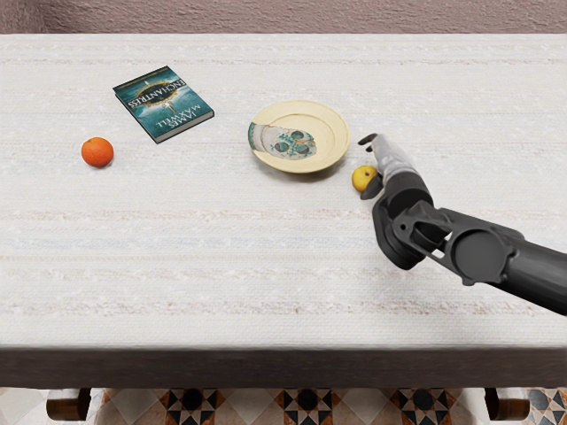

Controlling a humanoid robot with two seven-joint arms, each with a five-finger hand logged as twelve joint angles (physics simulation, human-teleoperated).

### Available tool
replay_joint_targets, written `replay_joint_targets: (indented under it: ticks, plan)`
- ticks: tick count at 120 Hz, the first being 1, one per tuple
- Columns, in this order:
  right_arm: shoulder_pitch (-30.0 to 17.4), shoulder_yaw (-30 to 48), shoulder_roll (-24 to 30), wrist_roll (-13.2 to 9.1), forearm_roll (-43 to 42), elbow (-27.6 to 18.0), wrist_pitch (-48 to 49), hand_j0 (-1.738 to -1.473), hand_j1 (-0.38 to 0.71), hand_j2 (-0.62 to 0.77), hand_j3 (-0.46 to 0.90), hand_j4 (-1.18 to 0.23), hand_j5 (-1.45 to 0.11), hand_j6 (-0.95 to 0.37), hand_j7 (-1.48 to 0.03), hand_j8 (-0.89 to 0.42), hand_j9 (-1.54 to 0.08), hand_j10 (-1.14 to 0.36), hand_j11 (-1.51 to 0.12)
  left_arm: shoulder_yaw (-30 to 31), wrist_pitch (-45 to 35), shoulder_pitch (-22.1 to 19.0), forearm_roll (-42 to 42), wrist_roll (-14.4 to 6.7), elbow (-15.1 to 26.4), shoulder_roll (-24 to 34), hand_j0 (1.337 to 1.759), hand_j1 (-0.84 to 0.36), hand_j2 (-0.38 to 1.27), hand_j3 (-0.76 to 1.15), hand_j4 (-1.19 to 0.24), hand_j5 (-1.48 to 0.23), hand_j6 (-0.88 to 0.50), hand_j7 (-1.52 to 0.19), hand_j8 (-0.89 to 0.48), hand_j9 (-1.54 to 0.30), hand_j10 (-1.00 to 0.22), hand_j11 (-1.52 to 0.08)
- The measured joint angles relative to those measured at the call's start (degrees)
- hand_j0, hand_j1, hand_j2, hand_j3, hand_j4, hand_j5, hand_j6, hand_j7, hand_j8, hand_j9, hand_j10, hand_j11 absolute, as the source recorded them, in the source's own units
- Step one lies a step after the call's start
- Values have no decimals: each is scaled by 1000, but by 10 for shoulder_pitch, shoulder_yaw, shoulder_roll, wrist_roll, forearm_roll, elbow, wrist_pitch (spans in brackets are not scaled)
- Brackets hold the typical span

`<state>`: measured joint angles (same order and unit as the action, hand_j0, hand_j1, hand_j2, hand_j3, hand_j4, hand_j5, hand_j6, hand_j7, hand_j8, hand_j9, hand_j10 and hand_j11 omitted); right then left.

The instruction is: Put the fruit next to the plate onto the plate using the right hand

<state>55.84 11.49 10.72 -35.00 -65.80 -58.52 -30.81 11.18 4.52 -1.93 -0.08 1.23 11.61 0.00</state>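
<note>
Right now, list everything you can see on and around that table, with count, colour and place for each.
Table: one, whitish, fills most of the view.
Book: one, dark teal cover, lying flat at far left.
Orange fruit: one, orange, left of the book, well away from the plate.
Plate: one, cream with a greenish pattern on its left part, near the centre.
Yellow fruit: one, yellow, on the table just off the plate's near right rim.
Floor tiles: patterned, dark and light, below the table's front edge.
Right arm: one, dark grey, comes in from the right edge.
Right hand: one, grey, right beside the yellow fruit; grip unclear.
Left arm: not in view.
</note>
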Motion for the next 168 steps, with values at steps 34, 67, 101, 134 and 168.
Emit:
replay_joint_targets:
  ticks: [34,67,101,134,168]
  plan:
    - [-6,8,-1,0,29,-10,0,-1658,218,-81,0,-483,-618,-481,-622,-396,-624,-480,-624,0,0,0,0,0,0,0,1658,349,0,0,0,0,0,0,0,0,0,0]
    - [-6,26,6,0,40,-28,0,-1657,253,152,0,-584,-766,-511,-762,-412,-772,-515,-777,0,0,0,0,0,0,0,1658,349,0,0,0,0,0,0,0,0,0,0]
    - [-1,56,54,0,61,-92,10,-1658,258,266,0,-612,-804,-550,-800,-448,-811,-555,-815,0,0,0,0,0,0,0,1658,349,0,0,0,0,0,0,0,0,0,0]
    - [20,71,46,0,71,-104,12,-1658,260,288,0,-617,-813,-557,-808,-454,-822,-563,-824,0,0,0,0,0,0,0,1658,349,0,0,0,0,0,0,0,0,0,0]
    - [28,91,-36,0,72,-42,7,-1658,280,326,0,-614,-819,-558,-809,-451,-822,-564,-823,0,0,0,0,0,0,0,1658,349,0,0,0,0,0,0,0,0,0,0]
